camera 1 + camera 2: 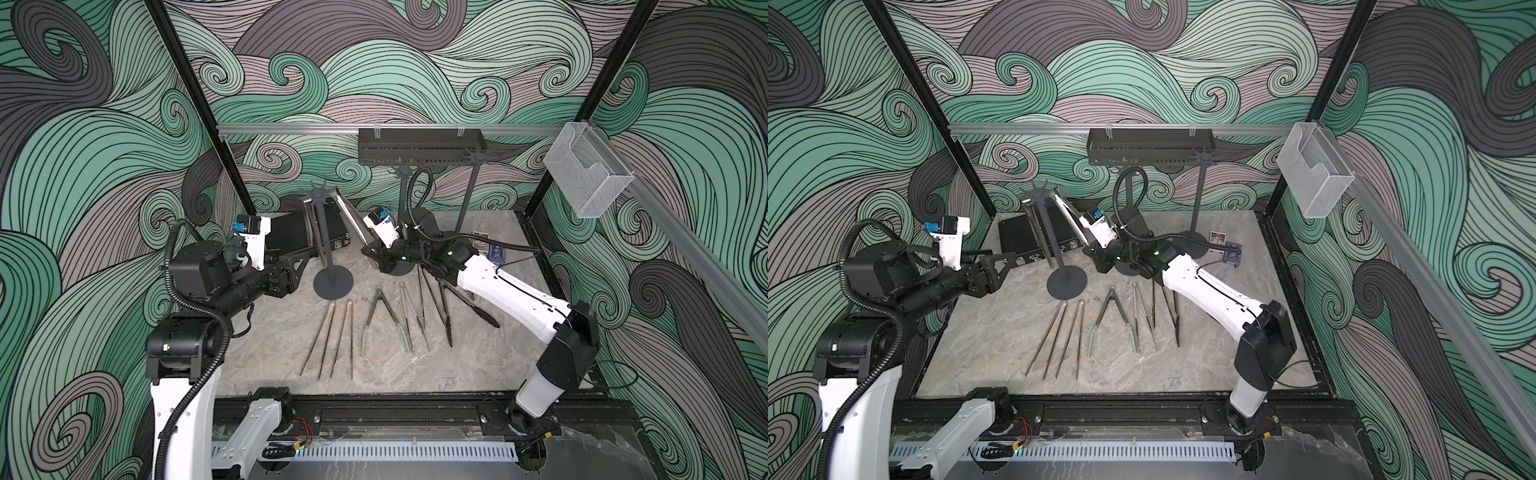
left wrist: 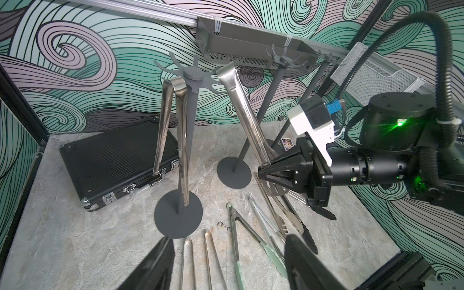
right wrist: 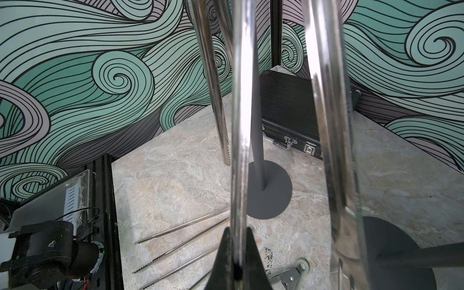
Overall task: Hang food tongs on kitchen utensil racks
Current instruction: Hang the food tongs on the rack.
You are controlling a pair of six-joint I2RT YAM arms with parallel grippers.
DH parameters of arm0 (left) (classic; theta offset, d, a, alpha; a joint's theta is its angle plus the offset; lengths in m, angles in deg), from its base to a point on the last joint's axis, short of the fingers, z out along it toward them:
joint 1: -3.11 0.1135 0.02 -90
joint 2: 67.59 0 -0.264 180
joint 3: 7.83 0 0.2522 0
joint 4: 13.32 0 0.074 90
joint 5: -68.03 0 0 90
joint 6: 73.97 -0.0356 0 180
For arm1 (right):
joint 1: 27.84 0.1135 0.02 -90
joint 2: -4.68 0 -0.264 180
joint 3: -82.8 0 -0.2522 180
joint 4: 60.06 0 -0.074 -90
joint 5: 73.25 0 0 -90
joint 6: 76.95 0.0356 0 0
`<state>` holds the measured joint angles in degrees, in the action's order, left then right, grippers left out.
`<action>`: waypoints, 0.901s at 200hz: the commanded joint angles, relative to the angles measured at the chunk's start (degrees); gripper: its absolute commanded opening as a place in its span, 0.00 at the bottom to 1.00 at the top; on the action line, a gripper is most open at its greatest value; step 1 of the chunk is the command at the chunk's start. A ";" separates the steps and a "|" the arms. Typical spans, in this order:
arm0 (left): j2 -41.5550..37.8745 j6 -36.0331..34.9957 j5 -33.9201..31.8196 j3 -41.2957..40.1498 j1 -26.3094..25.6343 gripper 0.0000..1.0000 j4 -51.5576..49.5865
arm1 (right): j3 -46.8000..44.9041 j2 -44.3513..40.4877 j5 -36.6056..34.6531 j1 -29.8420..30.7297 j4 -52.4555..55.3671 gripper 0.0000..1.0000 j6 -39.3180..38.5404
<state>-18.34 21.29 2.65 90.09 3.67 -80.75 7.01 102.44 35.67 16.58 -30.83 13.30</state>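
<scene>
Grey marbled desk (image 1: 270, 332), swirling teal-and-mauve walls all round. The left wrist view shows me plainly the right claw (image 2: 261, 173) clamped on polished steel tongs (image 2: 247, 120), their top leaning near the star crown of the matte rack (image 2: 193, 75), where 1 hung pair (image 2: 182, 140) dangles. Left claw (image 1: 300, 270) gapes wide, empty; loose tongs (image 1: 378, 297) lie flat on the desk.

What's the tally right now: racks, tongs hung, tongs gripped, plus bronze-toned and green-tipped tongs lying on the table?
Utensil racks: 3
Hung tongs: 1
Gripped tongs, in the right gripper: 1
Bronze-toned tongs on the table: 2
Green-tipped tongs on the table: 1
Total: 8
Other pairs by the right arm overlap; not counted.
</scene>
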 commanded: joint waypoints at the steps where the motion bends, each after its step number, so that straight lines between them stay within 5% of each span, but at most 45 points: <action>1: -0.62 -0.93 0.87 -0.18 -0.38 0.70 1.07 | 2.70 0.69 0.72 0.23 -2.19 0.00 0.84; 180: -0.39 -0.86 1.57 -0.22 -0.38 0.70 1.86 | -3.53 5.10 0.16 0.31 -6.94 0.03 4.05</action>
<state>-18.36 20.96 3.17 90.09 3.67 -79.81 3.60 105.74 36.37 16.93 -38.53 15.46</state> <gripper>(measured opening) 0.697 0.061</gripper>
